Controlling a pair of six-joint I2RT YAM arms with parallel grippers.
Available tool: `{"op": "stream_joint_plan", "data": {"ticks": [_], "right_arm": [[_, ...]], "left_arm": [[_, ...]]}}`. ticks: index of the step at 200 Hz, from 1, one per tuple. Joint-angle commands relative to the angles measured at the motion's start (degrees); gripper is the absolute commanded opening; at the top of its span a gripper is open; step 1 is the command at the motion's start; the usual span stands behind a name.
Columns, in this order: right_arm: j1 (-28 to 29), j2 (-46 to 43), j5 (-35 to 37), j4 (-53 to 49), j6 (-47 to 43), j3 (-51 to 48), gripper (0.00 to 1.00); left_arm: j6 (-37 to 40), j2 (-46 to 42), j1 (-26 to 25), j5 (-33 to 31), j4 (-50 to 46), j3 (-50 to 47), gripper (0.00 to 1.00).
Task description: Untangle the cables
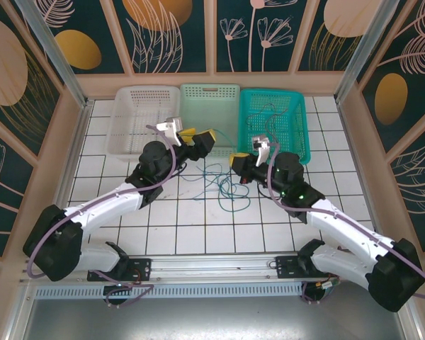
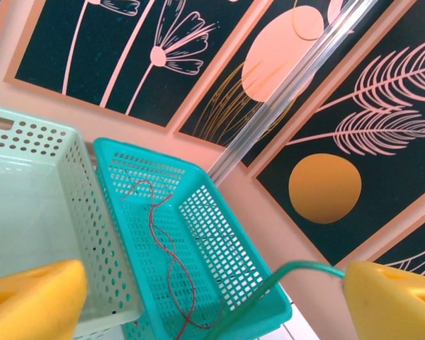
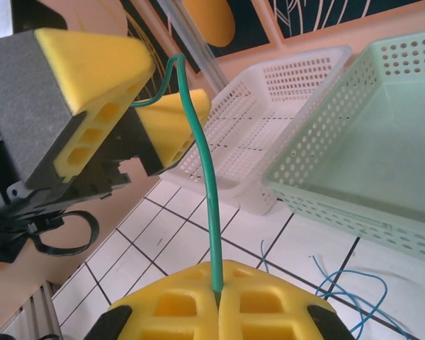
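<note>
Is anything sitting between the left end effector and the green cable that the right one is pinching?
Nothing visible. The green cable runs up from the shut right end effector straight into the gap of the open left end effector, reaching one of its fingers.

A thin green cable (image 3: 211, 212) rises almost straight from between the closed pads of the right gripper (image 3: 218, 289) and bends over at its top. A blue cable (image 3: 348, 285) lies in loose loops on the white tiles (image 3: 297, 248). A red cable (image 2: 171, 263) winds along the floor of the teal basket (image 2: 230, 244).
</note>
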Motion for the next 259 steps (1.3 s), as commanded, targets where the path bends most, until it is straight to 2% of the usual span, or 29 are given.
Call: {"op": "stream_joint_plan", "data": {"ticks": [1, 28, 58, 100, 141, 178, 193, 203, 216, 225, 236, 250, 259], "right_arm": [[1.1, 0.9, -2.8, 3.4, -2.2, -0.1, 0.00], [1.9, 1.8, -4.1, 3.0, -3.1, 0.3, 0.00], [2.9, 3.4, -4.1, 0.2, -4.4, 0.7, 0.00], [5.4, 7.4, -2.8, -1.7, -5.3, 1.7, 0.00], [6.9, 13.0, -3.6, -1.7, -5.1, 4.7, 0.00], [10.4, 22.0, -6.4, -4.6, -6.9, 11.5, 0.00], [10.8, 24.5, -7.8, -4.9, -7.4, 14.0, 0.00], [10.9, 25.1, -6.7, -5.5, -7.7, 15.1, 0.00], [10.3, 25.3, -5.8, -5.7, -7.9, 15.5, 0.00], [9.5, 25.3, -6.1, -5.4, -7.4, 15.6, 0.00], [8.1, 25.9, -6.7, -5.2, -6.1, 16.4, 0.00], [5.9, 27.4, -7.8, -5.2, -4.1, 18.7, 0.00], [4.6, 28.7, -8.6, -5.3, -2.6, 21.0, 0.00]], "left_arm": [[-2.1, 1.5, 1.2, 1.9, 5.0, 1.1, 0.84], [-2.9, 2.8, 2.1, 2.9, 7.2, 1.2, 0.65], [0.2, 2.5, 2.3, 3.3, 6.0, 3.0, 0.34], [5.4, 2.9, 2.5, 5.5, -0.5, 8.4, 0.08], [7.9, 3.7, 2.6, 7.4, -2.2, 10.8, 0.02], [16.0, 5.4, 2.6, 10.4, -14.7, 18.3, 0.02], [19.1, 5.6, 2.6, 9.1, -19.9, 19.9, 0.06], [20.8, 4.8, 2.5, 5.7, -22.8, 20.0, 0.17], [23.1, 2.4, 2.6, 0.4, -24.4, 18.9, 0.28], [24.5, 0.5, 2.6, -3.8, -24.6, 17.7, 0.48], [26.0, -2.2, 2.6, -8.7, -24.9, 16.5, 0.64], [27.8, -4.9, 2.6, -13.9, -25.9, 15.8, 0.97], [28.4, -6.5, 2.6, -16.9, -26.4, 15.2, 0.99]]}}
